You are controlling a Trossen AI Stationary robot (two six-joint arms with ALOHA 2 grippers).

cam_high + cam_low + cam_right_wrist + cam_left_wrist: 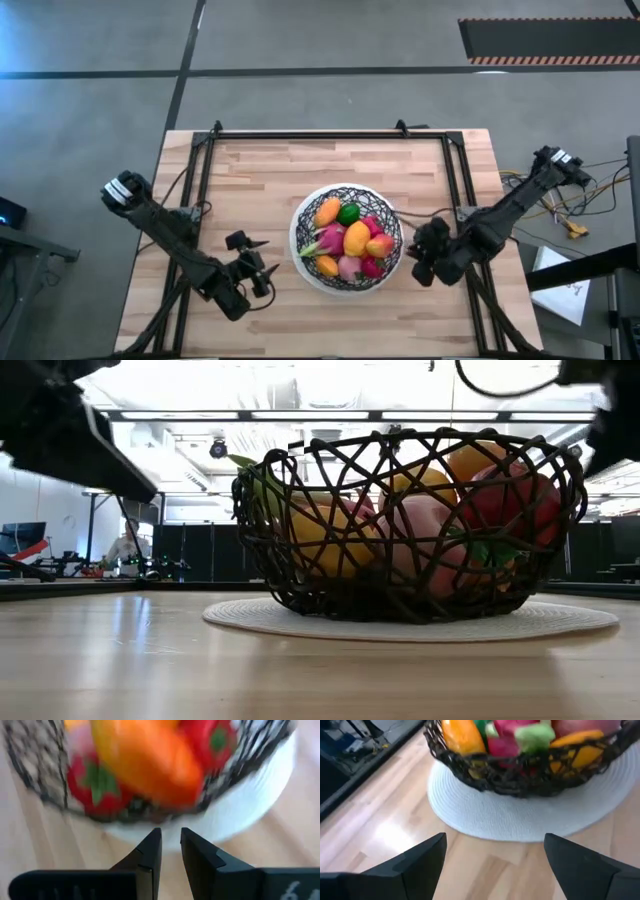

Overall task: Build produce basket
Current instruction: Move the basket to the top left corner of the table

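- Left gripper (262, 268): well above the bare wood of the table (250, 170), just left of the basket. Its fingers (420, 862) stand wide apart and hold nothing.
- White round mat (303, 262): lies flat on the table under the basket, its edge showing all round the basket's foot.
- Basket (346, 238): a round bowl of criss-crossing black wire, upright at the middle of the table, toward the near side.
- Produce (354, 241): heaped inside the basket. An orange piece (327, 212) and a green lime (348, 213) lie at the far side; a yellow-orange piece sits in the middle; a pink dragon fruit (326, 241) lies at the left; red pieces (374, 266) and a peach-pink piece lie at the near right.
- Right gripper (420, 254): just right of the basket, close to the mat's edge. Its fingers (147, 857) are nearly closed, with only a narrow gap, and grip nothing.
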